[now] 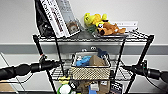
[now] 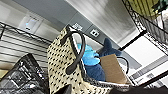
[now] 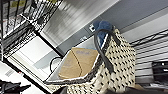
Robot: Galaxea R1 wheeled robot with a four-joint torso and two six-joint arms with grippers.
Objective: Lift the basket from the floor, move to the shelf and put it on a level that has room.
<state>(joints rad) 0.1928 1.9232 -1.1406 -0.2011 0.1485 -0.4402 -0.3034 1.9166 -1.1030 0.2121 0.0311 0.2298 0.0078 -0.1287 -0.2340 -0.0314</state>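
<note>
basket [image 1: 90, 72] on level [image 1: 122, 74] | contents partly hidden | both claws' grip: open

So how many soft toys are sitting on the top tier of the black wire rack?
2: a yellow plush toy at the back and an orange-brown plush dog lying in front of it, both right of the leaning books. Others may be hidden behind.
</note>
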